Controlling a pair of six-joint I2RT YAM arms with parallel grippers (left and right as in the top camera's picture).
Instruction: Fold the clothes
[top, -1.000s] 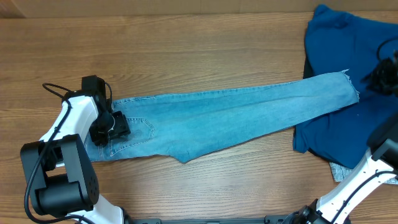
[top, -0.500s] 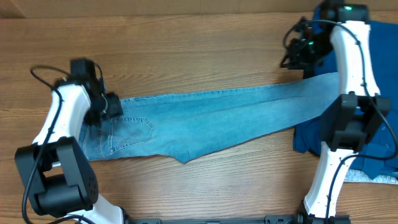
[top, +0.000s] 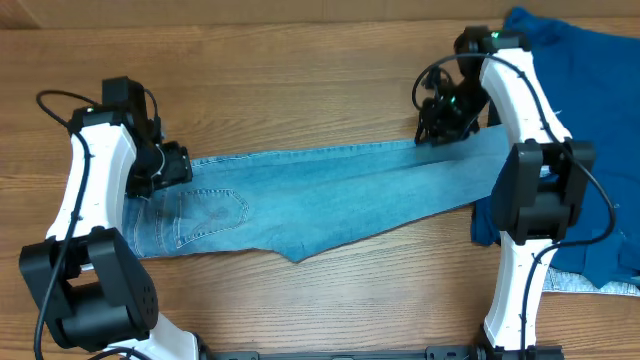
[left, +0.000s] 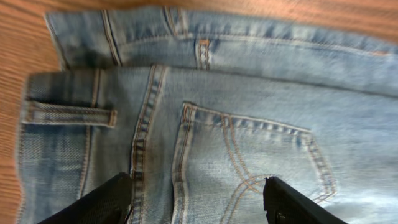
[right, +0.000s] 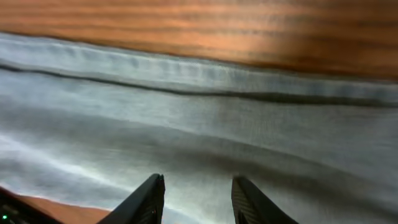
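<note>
One leg is already folded over the other, I judge: the jeans (top: 330, 190) lie full length across the middle of the table (top: 300, 70), waist toward the left edge, my left claw (left: 194, 186) spread empty above the back pocket (left: 249, 155), my right claw (right: 198, 186) spread empty above the leg (right: 261, 118) toward the right edge.

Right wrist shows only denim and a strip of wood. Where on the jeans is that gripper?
Observer: Overhead puts the right gripper over the far edge of the jeans leg, near the dark blue garment.
Operator: Left arm?
Observer: The left gripper is open at the waistband end, with a back pocket under it.
</note>
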